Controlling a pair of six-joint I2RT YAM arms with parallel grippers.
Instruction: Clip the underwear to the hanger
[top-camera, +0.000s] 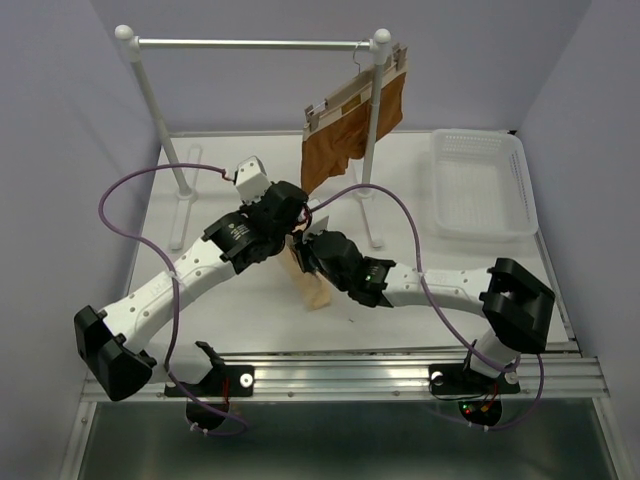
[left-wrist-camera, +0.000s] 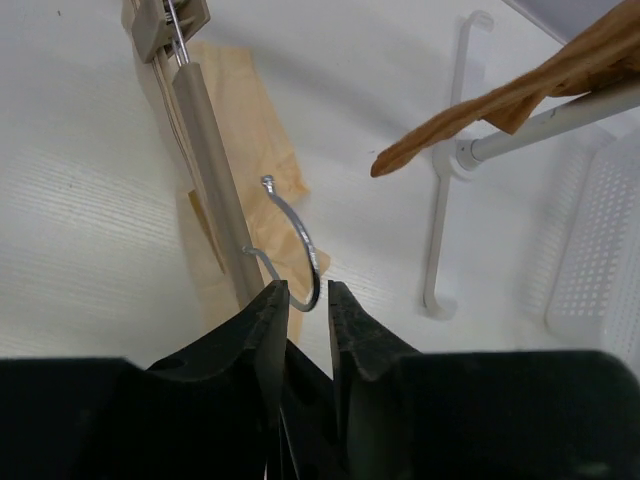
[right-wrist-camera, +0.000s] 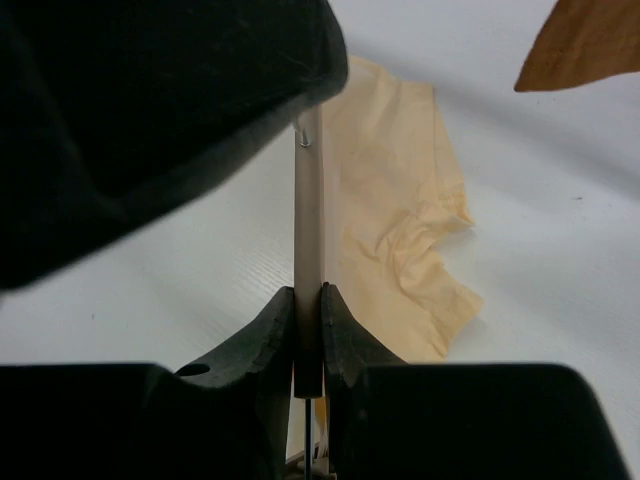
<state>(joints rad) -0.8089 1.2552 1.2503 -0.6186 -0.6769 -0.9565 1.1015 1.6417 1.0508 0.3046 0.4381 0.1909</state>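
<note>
— Underwear (right-wrist-camera: 390, 200), that pale beige soft cloth piece: where is it just now?
— Hanging in the air between the two arms, right beneath the slim light wooden hanger (left-wrist-camera: 205, 150), which is held over it. Whether a clip already bites it, I can't make out.
— And the pincers?
— The right gripper (right-wrist-camera: 308, 300) is pinched tight on the wooden bar. The left gripper (left-wrist-camera: 308, 295) has its fingers narrow, with the thin metal hook (left-wrist-camera: 300, 230) curving into the gap; whether it truly grips, I can't tell.
— How will the cloth behave?
— Light and limp, I'd say. It will sag and fold wherever it isn't held, so the waistband edge near a corner is the place to take it, then feed it into the metal clip (left-wrist-camera: 165, 30) at the bar's end. The hanger is stiff and light, though a smooth bar could twist in a pinch.
— Anything in the way?
— Both arms crowd one spot, so finding a free hand looks like the trouble. Behind stands a white rail rack (top-camera: 250, 44) with a rust-brown garment (top-camera: 350, 130) hanging near the left arm. A white plastic basket (top-camera: 478, 136) sits well apart on the right.
</note>
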